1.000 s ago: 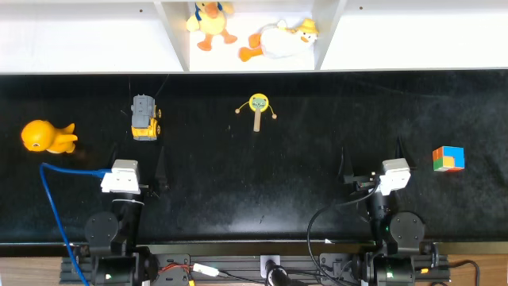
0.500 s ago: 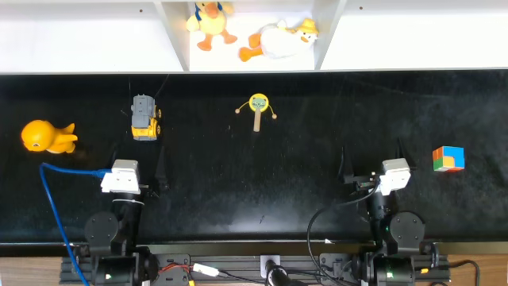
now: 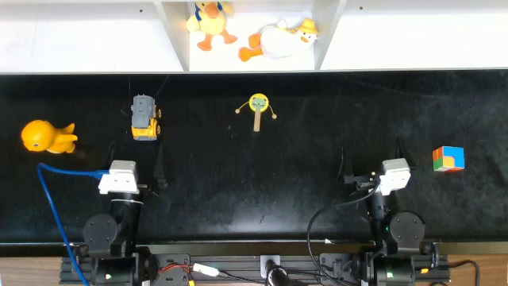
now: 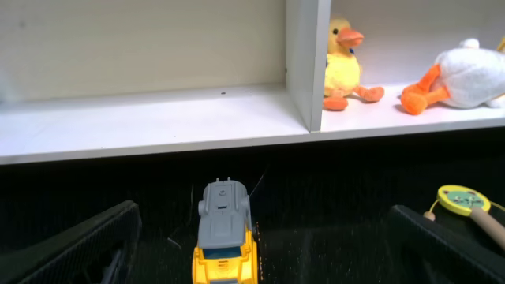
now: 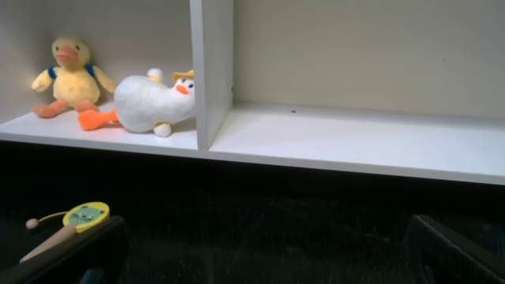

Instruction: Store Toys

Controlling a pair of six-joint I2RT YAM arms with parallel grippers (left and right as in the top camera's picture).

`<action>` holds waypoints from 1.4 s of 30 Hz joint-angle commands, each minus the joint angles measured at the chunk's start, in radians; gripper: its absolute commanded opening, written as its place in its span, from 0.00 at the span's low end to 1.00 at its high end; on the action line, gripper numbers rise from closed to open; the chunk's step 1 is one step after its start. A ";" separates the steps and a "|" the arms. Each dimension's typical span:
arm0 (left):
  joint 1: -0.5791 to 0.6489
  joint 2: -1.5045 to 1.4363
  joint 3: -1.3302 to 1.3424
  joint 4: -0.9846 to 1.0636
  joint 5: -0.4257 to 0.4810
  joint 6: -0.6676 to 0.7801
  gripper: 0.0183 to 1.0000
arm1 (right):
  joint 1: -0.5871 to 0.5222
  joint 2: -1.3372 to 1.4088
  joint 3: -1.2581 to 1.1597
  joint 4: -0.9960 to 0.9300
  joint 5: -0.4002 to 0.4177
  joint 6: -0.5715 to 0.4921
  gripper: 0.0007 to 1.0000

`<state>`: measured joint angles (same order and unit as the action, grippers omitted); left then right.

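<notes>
Left gripper [image 3: 136,159]: mine, spread wide, empty, just in front of the toy truck [image 3: 144,117].
Right gripper [image 3: 373,159]: wide open, empty, colour cube [image 3: 448,158] well aside.
Shelf [image 3: 95,48]: two plush ducks in the middle compartment.
Risk: I judge the truck rolls away if one finger touches first.

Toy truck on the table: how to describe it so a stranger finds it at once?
Find the white shelf along the far edge of the black table. In front of its left compartment stands the toy truck. Only it has wheels, a grey top, a yellow body; its neighbours are a round orange toy and a rattle.
</notes>
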<state>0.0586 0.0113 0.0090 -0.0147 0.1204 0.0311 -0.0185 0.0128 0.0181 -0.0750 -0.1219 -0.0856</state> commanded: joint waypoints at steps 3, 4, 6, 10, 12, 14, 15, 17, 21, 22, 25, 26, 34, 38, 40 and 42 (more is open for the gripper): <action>-0.004 -0.008 0.060 -0.045 -0.070 -0.065 1.00 | -0.002 -0.009 -0.013 0.004 0.011 0.004 1.00; -0.004 -0.008 0.079 -0.070 -0.089 -0.062 1.00 | -0.002 -0.009 -0.013 0.004 0.011 0.004 1.00; -0.004 -0.008 0.125 -0.138 -0.158 -0.061 1.00 | -0.002 -0.009 -0.013 0.004 0.011 0.004 1.00; -0.004 -0.008 0.217 -0.270 -0.296 -0.061 1.00 | -0.002 -0.009 -0.013 0.004 0.011 0.004 1.00; -0.004 -0.008 0.253 -0.303 -0.335 -0.062 1.00 | -0.002 -0.009 -0.013 0.004 0.011 0.004 0.99; -0.004 -0.008 0.288 -0.328 -0.377 -0.063 1.00 | -0.002 -0.009 -0.013 0.004 0.011 0.004 0.99; -0.004 -0.008 0.305 -0.345 -0.407 -0.063 1.00 | -0.002 -0.009 -0.013 0.004 0.011 0.004 0.99; -0.004 -0.005 0.335 -0.386 -0.474 -0.063 1.00 | -0.002 -0.009 -0.013 0.004 0.011 0.004 0.99; -0.004 0.025 0.377 -0.419 -0.622 -0.089 1.00 | -0.002 -0.009 -0.013 0.004 0.011 0.004 0.99; -0.004 0.037 0.384 -0.419 -0.632 -0.089 1.00 | -0.002 -0.009 -0.013 0.004 0.011 0.004 0.99; -0.004 0.087 0.406 -0.430 -0.634 -0.092 1.00 | -0.002 -0.009 -0.013 0.004 0.011 0.004 1.00; -0.004 0.110 0.414 -0.439 -0.636 -0.110 1.00 | -0.002 -0.009 -0.013 0.004 0.011 0.004 0.99; 0.000 0.282 0.533 -0.518 -0.659 -0.168 1.00 | -0.002 -0.009 -0.013 0.004 0.011 0.004 1.00; 0.016 0.319 0.580 -0.515 -0.702 -0.162 1.00 | -0.002 -0.009 -0.013 0.004 0.011 0.004 1.00; 0.039 0.323 0.581 -0.515 -0.682 -0.159 0.99 | -0.002 -0.009 -0.013 0.004 0.011 0.004 0.99; 0.069 0.323 0.581 -0.509 -0.617 -0.159 0.99 | -0.002 -0.009 -0.013 0.004 0.011 0.004 0.99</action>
<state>0.0952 0.3286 0.5682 -0.5297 -0.5327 -0.1070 -0.0181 0.0128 0.0181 -0.0750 -0.1223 -0.0856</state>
